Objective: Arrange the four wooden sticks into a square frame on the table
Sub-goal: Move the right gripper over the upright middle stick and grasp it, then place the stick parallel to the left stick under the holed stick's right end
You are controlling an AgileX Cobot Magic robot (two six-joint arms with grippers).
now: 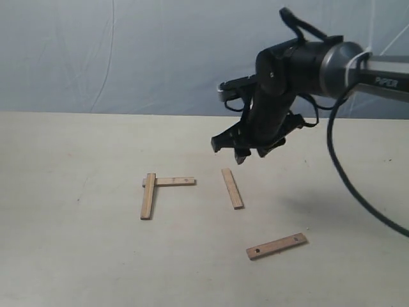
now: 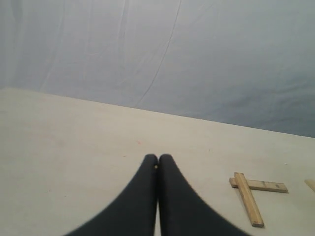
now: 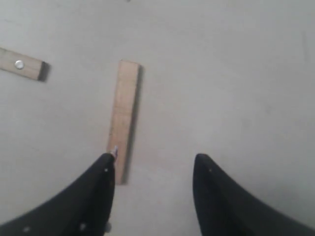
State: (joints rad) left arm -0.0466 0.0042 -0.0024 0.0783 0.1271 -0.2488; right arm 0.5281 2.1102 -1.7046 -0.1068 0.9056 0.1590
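Note:
Two wooden sticks form an L on the table: one lies crosswise and another rests over its left end; both show in the left wrist view. A third stick lies alone to their right, seen from the right wrist. A fourth stick with holes lies nearer the front, out of the right wrist view. My right gripper hangs open above the third stick, empty. My left gripper is shut and empty, out of the exterior view.
A blue-grey cloth backdrop hangs behind the table's far edge. The right arm's black cable loops down on the right side.

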